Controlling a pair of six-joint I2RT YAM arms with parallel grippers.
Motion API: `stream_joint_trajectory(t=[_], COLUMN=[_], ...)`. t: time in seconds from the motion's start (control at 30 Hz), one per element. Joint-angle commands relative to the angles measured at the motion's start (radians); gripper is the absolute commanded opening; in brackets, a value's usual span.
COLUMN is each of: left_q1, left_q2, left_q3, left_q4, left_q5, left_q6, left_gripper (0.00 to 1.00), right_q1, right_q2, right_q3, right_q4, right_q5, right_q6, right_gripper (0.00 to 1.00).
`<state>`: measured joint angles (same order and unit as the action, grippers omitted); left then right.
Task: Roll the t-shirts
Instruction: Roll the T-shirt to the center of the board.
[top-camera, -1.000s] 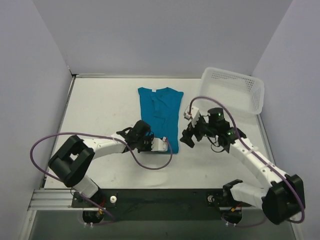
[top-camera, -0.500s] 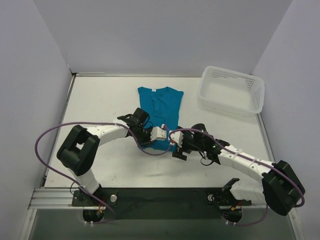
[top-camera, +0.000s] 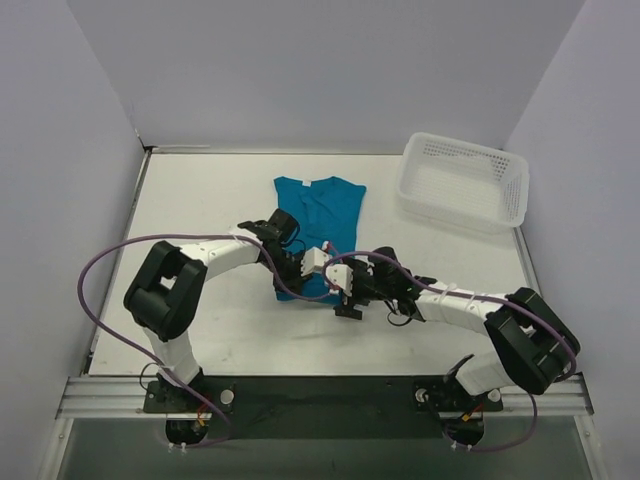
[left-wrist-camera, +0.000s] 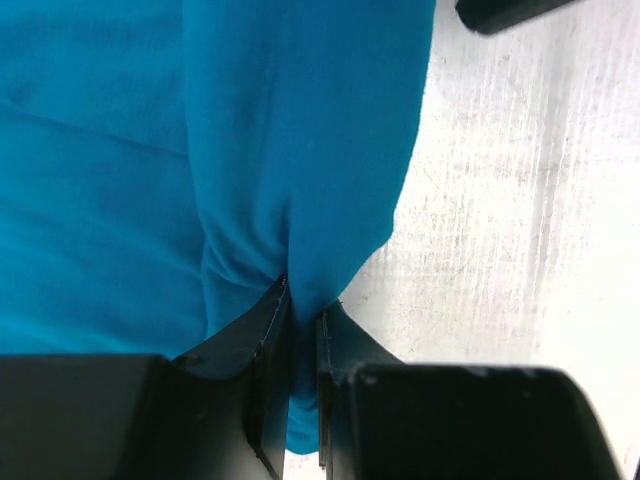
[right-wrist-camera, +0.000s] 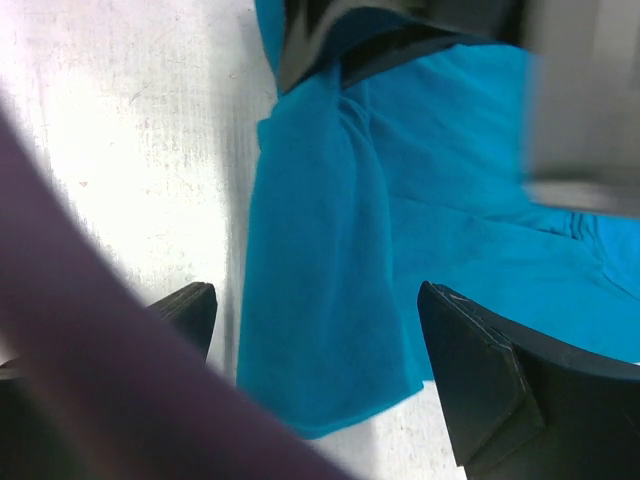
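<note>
T-shirt (left-wrist-camera: 300, 150) edge nipped in left pincer (left-wrist-camera: 302, 345); right pincer (right-wrist-camera: 322, 335) straddles it

T-shirt (top-camera: 320, 205) plain teal-blue; basket (top-camera: 460, 212) white mesh; table (top-camera: 210, 200) white; cable (right-wrist-camera: 60, 260) purple.

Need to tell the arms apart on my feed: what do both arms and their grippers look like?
Both arms match: the left arm and right arm have white links with bulky black joints, and a purple cable loops along each. The left gripper and right gripper have black, wedge-shaped fingers.
</note>
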<state>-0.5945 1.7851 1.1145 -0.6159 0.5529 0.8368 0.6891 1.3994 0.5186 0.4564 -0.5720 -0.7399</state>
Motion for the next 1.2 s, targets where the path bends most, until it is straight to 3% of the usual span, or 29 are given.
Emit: stream_joint_trajectory(t=[0.0, 0.13, 0.23, 0.27, 0.37, 0.53, 0.77, 1.17], left_q1=[0.027, 0.045, 0.053, 0.058, 0.065, 0.087, 0.101, 0.108], left_q2=[0.046, 0.077, 0.091, 0.094, 0.103, 0.163, 0.301, 0.395], left_q3=[0.113, 0.151, 0.171, 0.180, 0.194, 0.304, 0.510, 0.564], left_q4=[-0.094, -0.136, -0.159, -0.168, -0.220, -0.408, -0.741, -0.795], left_q5=[0.126, 0.154, 0.173, 0.176, 0.199, 0.268, 0.363, 0.397], left_q6=[-0.013, 0.004, 0.010, 0.015, 0.044, 0.111, 0.266, 0.261], left_gripper=[0.00, 0.00, 0.00, 0.00, 0.00, 0.00, 0.00, 0.00], right_q1=[0.009, 0.013, 0.018, 0.018, 0.004, -0.040, -0.105, -0.226], right_q2=[0.038, 0.084, 0.119, 0.127, 0.145, 0.124, 0.170, 0.345], right_q3=[0.024, 0.043, 0.072, 0.083, 0.125, 0.188, 0.296, 0.362], right_q4=[0.050, 0.042, 0.015, -0.010, -0.071, -0.290, -0.562, -0.568], right_q5=[-0.065, -0.071, -0.040, -0.019, -0.008, -0.117, -0.321, -0.491], right_q6=[-0.035, -0.036, -0.044, -0.042, -0.019, 0.009, 0.148, 0.457], right_gripper=[0.85, 0.79, 0.60, 0.47, 0.29, 0.12, 0.00, 0.00])
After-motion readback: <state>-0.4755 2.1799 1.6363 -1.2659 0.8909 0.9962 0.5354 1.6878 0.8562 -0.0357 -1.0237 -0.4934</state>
